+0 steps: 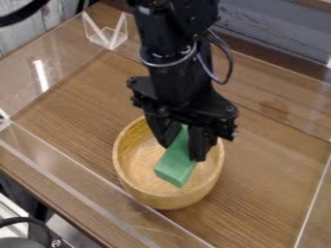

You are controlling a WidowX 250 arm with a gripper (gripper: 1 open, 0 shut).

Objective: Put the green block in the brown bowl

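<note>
Tabletop (77,107): wood-grain laminate, dark brown, matte with soft glare. Clear acrylic walls (33,73) fence it in; glossy, thin, upright.

Arm (168,39): black, rigid housings, cables looped at the side, reaching down from above the bowl.

Brown bowl (130,179): round, thick-walled, pale wood with visible grain, smooth inside. Sits flat on the tabletop, near the front edge. Looks stable enough not to shift under a light touch.

Gripper (192,145): black, pointing steeply down into the bowl's mouth. Jaws closed on the upper end of the green block.

Green block (177,167): flat, elongated bar, bright plain green, crisp edges, no sheen. It hangs tilted inside the bowl, lower end down near the bowl floor; whether it touches the wood cannot be told. Judged light and stiff, probably painted wood or foam, not fragile. Flat faces give a sure hold; pinching across the narrow thickness near one end, as here, suits it, though a smooth finish could let it pivot.
</note>
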